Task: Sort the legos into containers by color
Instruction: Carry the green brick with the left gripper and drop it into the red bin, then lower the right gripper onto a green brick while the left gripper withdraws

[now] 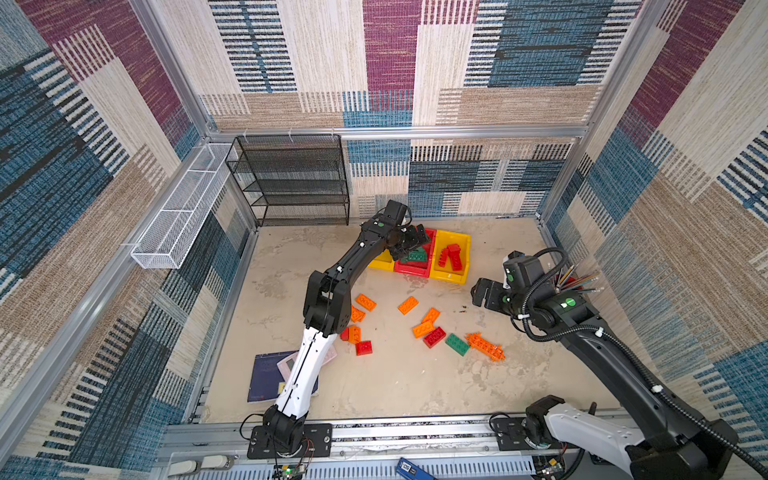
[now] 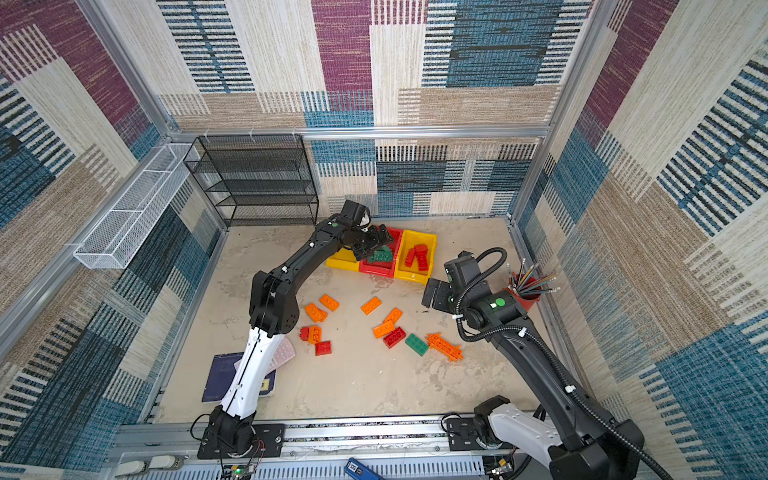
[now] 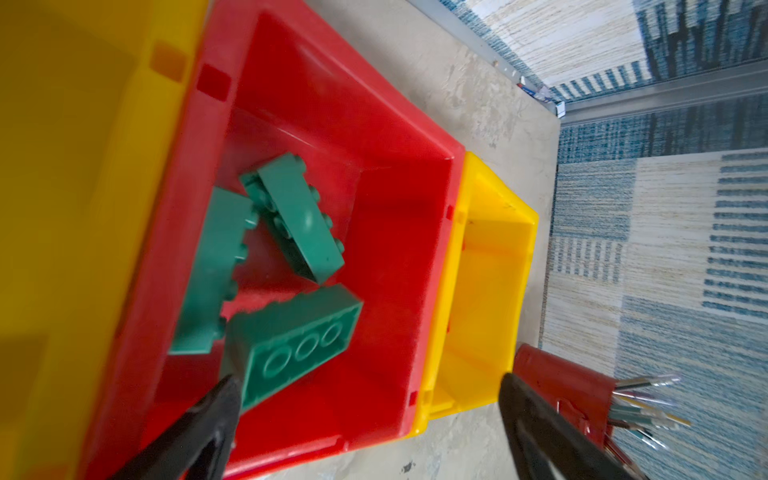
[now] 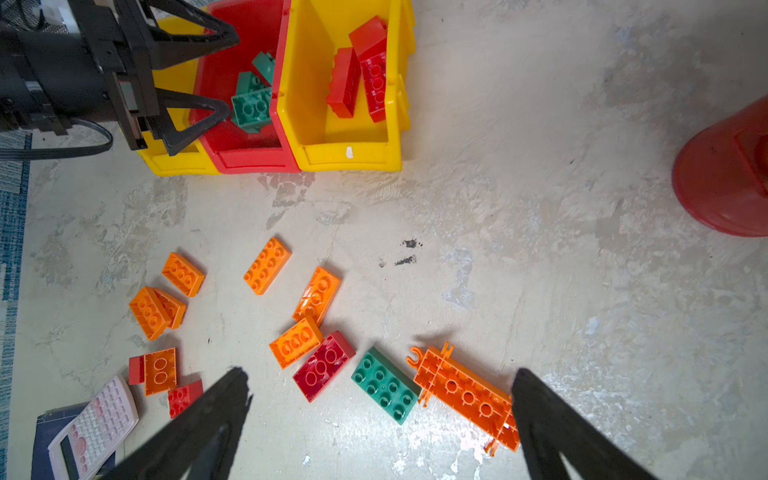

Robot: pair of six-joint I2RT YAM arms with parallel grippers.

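Since greens seem to go together, left fingers [image 3: 208, 419] hang wide, empty, over the red bin [image 3: 395, 249] holding green bricks [image 3: 299, 216]. The right fingers [image 4: 199, 424] spread wide, empty, apart from that bin.

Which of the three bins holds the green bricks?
The red bin, middle of the row, holds the green bricks; the yellow bin to its right holds red bricks.
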